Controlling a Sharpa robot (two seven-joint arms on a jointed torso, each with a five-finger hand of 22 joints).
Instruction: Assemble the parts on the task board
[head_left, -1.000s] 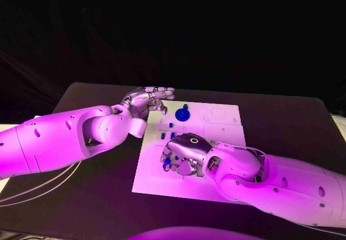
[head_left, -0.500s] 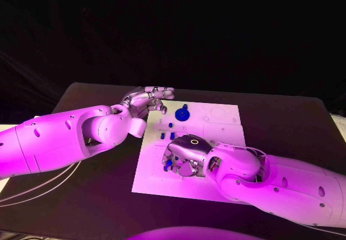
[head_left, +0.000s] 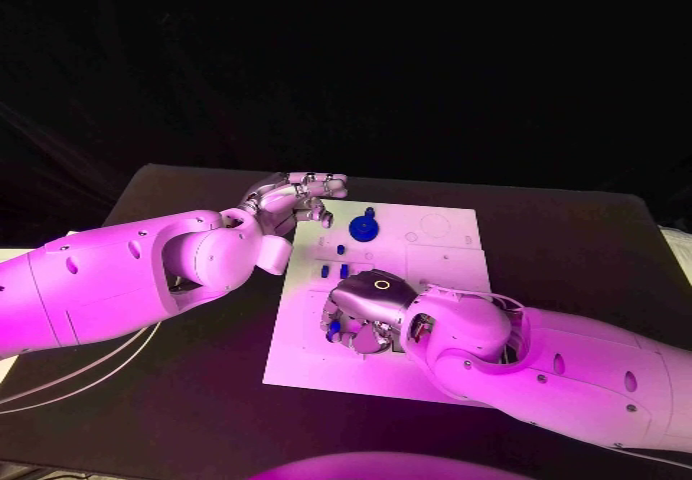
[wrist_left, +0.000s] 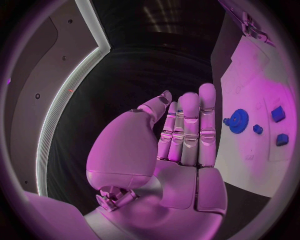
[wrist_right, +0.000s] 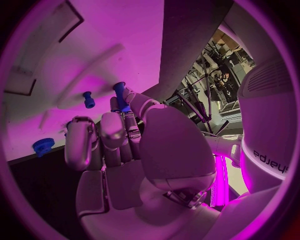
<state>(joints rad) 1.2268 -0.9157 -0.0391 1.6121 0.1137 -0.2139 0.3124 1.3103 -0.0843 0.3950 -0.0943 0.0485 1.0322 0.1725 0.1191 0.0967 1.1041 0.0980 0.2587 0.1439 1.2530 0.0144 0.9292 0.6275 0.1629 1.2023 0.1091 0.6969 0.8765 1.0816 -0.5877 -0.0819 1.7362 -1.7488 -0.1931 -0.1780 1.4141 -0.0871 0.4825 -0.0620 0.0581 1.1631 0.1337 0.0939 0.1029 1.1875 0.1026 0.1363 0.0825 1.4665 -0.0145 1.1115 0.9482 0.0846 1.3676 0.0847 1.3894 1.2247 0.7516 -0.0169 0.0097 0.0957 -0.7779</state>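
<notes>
While your right hand (head_left: 369, 308) sits low over the near-left part of the task board (head_left: 447, 262), palm down, its fingers curl around a small blue part (head_left: 335, 327) that peeks out at the fingertips in the head view. The right wrist view gives you more: a blue peg (wrist_right: 120, 95) is pinched between the thumb and a fingertip, its flared end sticking out past the hand, and a second blue peg (wrist_right: 89, 99) stands on the board just beyond the fingers, apart from them. That view also catches a blue gear (wrist_right: 42, 146) at the board's edge, well off to the side of the hand.

Your left hand (head_left: 299, 198) hovers at the far-left corner of the board, holding nothing. The left wrist view (wrist_left: 181, 135) shows its fingers straight and pressed side by side, thumb folded alongside the palm, empty. Past its fingertips you see the gear (wrist_left: 238, 120) lying on the board with a short peg (wrist_left: 257, 129) and two blue blocks (wrist_left: 278, 114) further out. In the head view the gear (head_left: 366, 228) lies just beside the left hand's fingers, not touching, with small blue pieces (head_left: 335, 270) between the two hands.
</notes>
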